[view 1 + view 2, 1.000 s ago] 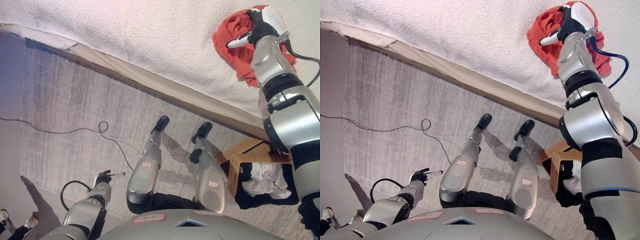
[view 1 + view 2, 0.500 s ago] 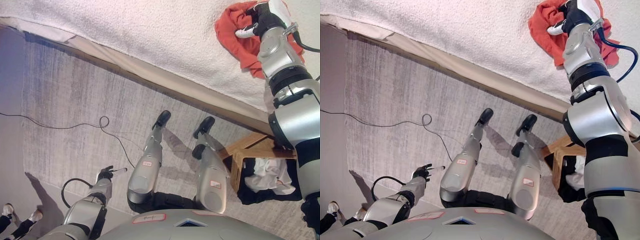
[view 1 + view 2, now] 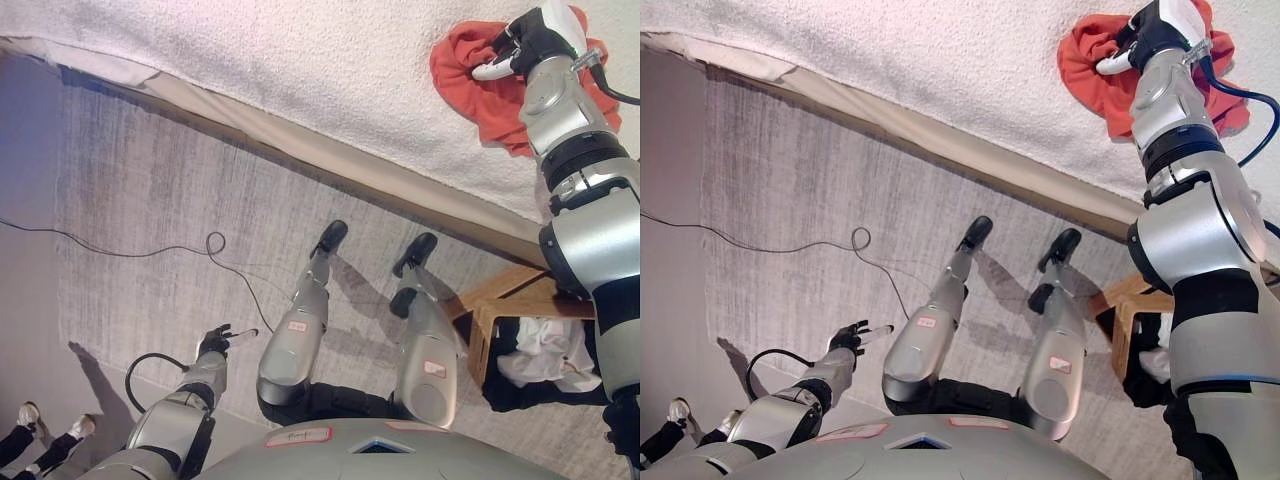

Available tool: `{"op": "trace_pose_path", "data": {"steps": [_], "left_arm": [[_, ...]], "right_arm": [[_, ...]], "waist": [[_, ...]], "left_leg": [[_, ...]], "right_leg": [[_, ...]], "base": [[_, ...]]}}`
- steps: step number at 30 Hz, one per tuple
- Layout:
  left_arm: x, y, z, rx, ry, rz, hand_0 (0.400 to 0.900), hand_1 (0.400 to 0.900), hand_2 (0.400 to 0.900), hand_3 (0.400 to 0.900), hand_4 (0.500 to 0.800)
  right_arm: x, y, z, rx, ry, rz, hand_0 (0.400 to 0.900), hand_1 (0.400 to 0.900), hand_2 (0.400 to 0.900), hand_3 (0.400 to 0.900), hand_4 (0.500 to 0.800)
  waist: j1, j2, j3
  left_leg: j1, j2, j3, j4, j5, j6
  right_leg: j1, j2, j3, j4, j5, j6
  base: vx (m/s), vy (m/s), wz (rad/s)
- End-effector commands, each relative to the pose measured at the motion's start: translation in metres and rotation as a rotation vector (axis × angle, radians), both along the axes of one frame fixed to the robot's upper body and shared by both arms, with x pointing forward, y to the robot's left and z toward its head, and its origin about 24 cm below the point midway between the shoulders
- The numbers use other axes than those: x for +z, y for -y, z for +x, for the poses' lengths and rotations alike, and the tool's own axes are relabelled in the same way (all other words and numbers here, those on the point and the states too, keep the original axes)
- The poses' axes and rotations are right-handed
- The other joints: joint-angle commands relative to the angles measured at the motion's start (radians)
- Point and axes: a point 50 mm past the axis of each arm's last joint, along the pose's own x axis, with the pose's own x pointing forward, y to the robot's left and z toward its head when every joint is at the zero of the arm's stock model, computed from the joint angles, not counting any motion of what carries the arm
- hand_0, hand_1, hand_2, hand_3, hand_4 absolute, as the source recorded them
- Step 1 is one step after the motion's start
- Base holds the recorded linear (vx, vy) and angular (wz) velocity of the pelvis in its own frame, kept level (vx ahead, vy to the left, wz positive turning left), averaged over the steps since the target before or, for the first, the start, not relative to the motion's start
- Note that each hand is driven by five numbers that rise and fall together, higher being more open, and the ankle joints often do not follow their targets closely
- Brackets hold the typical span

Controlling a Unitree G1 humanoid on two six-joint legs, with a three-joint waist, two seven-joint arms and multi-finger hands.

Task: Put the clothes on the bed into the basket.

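Note:
A red garment [image 3: 480, 85] lies crumpled on the white bed cover [image 3: 300, 60] at the top right. My right hand [image 3: 525, 45] rests on its upper part with dark fingers curled into the cloth. The white-tipped thumb [image 3: 488, 71] reaches left below them, pinching a fold. The basket [image 3: 500, 305], a wooden frame with a dark liner, stands on the floor at the lower right, below my right arm. White clothing [image 3: 545, 350] lies inside it. My left hand [image 3: 218, 342] hangs low at the lower left above the floor, its fingers relaxed and holding nothing.
The bed's beige edge [image 3: 300, 150] runs diagonally from upper left to right, with grey carpet [image 3: 150, 220] below it. A thin cable [image 3: 120, 250] trails over the carpet. A person's shoes [image 3: 25, 415] show at the bottom left corner.
The whole view has shifted a little. My right hand stays on the red garment, which has bunched slightly under its fingers. The left hand remains idle.

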Motion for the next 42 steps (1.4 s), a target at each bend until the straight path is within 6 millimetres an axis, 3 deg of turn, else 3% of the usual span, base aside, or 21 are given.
{"op": "trace_pose_path", "data": {"steps": [1, 9, 14, 18, 29, 42], "left_arm": [[-0.009, -0.024, -0.046, 0.016, -0.14, 0.075, 0.9, 0.9, 0.9, 0.9, 0.8], [-0.011, -0.024, -0.057, 0.049, -0.182, 0.077, 0.9, 0.9, 0.9, 0.9, 0.8], [-0.013, -0.026, -0.069, 0.101, -0.229, 0.078, 0.9, 0.9, 0.9, 0.9, 0.8], [-0.014, -0.029, -0.079, 0.138, -0.262, 0.075, 0.9, 0.9, 0.9, 0.9, 0.8], [-0.014, -0.041, -0.104, 0.163, -0.366, 0.094, 0.9, 0.9, 0.9, 0.9, 0.8], [-0.014, -0.039, -0.098, 0.105, -0.359, 0.096, 0.9, 0.9, 0.9, 0.9, 0.8]], "right_arm": [[0.035, 0.01, -0.002, -0.032, 0.104, -0.07, 0.4, 0.4, 0.4, 0.4, 0.5], [0.009, 0.031, -0.01, -0.084, 0.083, -0.051, 0.4, 0.4, 0.4, 0.4, 0.5], [-0.011, 0.059, -0.023, -0.152, 0.055, -0.015, 0.4, 0.4, 0.4, 0.4, 0.5], [-0.014, 0.074, -0.031, -0.183, 0.064, 0.014, 0.4, 0.4, 0.4, 0.4, 0.5], [-0.056, 0.108, -0.059, -0.252, -0.014, 0.096, 0.4, 0.4, 0.4, 0.4, 0.5], [-0.094, 0.143, -0.098, -0.354, -0.108, 0.116, 0.4, 0.4, 0.4, 0.4, 0.5]], "waist": [[0.006, -0.006, -0.028], [-0.058, -0.066, -0.103], [-0.122, -0.112, -0.175], [-0.161, -0.138, -0.224], [-0.242, -0.171, -0.325], [-0.315, -0.171, -0.355]], "left_leg": [[0.076, 0.017, 0.091, -0.13, 0.06, 0.037], [0.195, 0.013, 0.172, -0.13, 0.002, 0.057], [0.296, 0.022, 0.24, -0.13, -0.047, 0.076], [0.356, 0.03, 0.292, -0.13, -0.078, 0.093], [0.473, 0.044, 0.424, -0.13, -0.133, 0.109], [0.568, 0.031, 0.558, -0.13, -0.182, 0.135]], "right_leg": [[-0.01, -0.045, 0.135, 0.07, -0.003, 0.081], [0.113, -0.033, 0.17, -0.016, 0.037, 0.101], [0.191, -0.03, 0.218, -0.043, 0.044, 0.117], [0.226, -0.014, 0.264, -0.06, 0.051, 0.126], [0.28, 0.033, 0.372, -0.084, 0.061, 0.139], [0.283, 0.083, 0.506, -0.081, 0.08, 0.156]], "base": [[0.05, 0.052, -0.23], [0.06, 0.08, -0.42], [0.06, 0.069, -0.45], [0.06, 0.057, -0.54], [0.04, 0.028, -0.48], [0.02, 0.031, -0.44]]}}
